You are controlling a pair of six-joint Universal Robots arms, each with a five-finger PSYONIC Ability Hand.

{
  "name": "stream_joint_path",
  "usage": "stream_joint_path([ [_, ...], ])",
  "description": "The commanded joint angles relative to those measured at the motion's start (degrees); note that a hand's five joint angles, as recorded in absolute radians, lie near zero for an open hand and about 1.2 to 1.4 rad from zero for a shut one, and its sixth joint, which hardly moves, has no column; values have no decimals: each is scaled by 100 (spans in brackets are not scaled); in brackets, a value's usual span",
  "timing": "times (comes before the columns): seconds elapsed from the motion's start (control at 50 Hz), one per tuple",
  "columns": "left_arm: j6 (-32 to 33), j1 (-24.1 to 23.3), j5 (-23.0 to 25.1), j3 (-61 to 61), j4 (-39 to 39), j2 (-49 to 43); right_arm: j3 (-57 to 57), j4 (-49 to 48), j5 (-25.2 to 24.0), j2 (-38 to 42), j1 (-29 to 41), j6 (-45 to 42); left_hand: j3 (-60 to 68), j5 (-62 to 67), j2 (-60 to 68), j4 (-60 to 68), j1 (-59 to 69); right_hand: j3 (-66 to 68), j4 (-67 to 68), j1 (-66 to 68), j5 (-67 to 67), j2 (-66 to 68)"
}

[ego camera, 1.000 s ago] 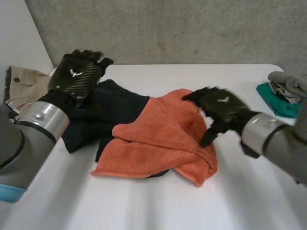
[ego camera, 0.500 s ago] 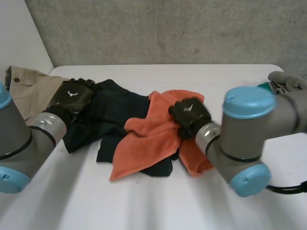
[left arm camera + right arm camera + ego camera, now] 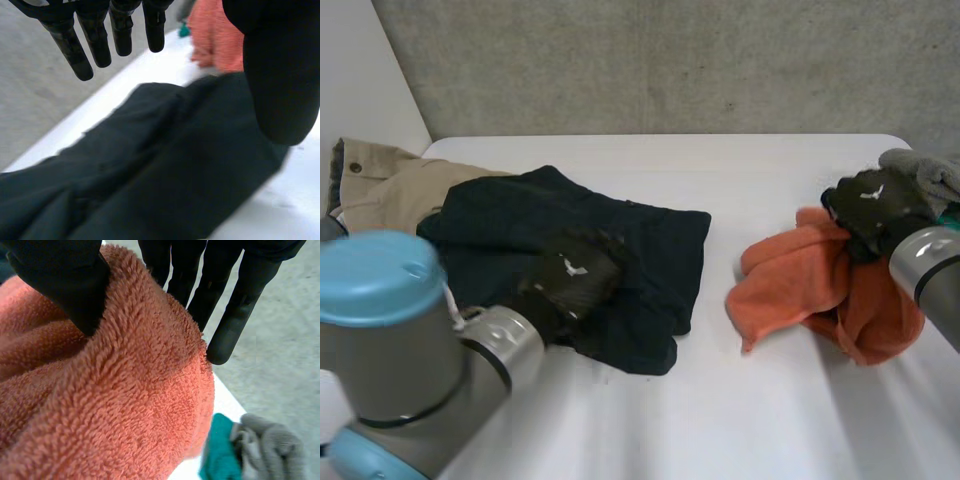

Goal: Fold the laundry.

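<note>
My right hand (image 3: 875,205) pinches a ridge of the orange towel (image 3: 790,280) between thumb and fingers, just beside the grey and teal cloths (image 3: 923,172). I'd lower it onto bare table (image 3: 720,420) short of that pile. My left hand (image 3: 570,275), fingers straight, is over the dark garment (image 3: 650,230), ready to smooth it.

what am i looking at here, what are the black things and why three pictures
It is a robot at a white table; its two arms each end in a black hand. The wide picture looks down from a camera between the arms; the other two come from cameras on each wrist, looking along the palm. The left hand is open, fingers straight, over a dark navy garment. The right hand pinches a fold of an orange towel between thumb and fingers. A beige garment lies at the left edge; a grey cloth and a teal cloth lie by the towel.
</note>
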Motion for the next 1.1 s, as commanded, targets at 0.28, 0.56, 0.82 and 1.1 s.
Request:
stream_joint_path([
  [0.28, 237, -298, -378, 1483, 126, -1840, 613, -132, -212, 21, 55, 46, 6638, 6674, 6653, 6670, 6625, 1256, 1129, 2149, 1603, 1374],
  [0.56, 2046, 2260, -3377, 3049, 2481, -1233, 614, -194, -212, 21, 64, 37, 6638, 6675, 6653, 6670, 6625, 1256, 1129, 2149, 1603, 1374],
  [0.82, 2109, 1505, -1847, 1599, 2579, -1014, 605, -203, -212, 21, 134, 46, -21, 15, -7, 11, -34, 1256, 1129, 2149, 1603, 1374],
  [1.1, 845, -68, -1698, 597, 1560, -539, 666, -98, -335, -23, 512, 72, 80, 117, 95, 112, 67, 1256, 1129, 2149, 1603, 1374],
])
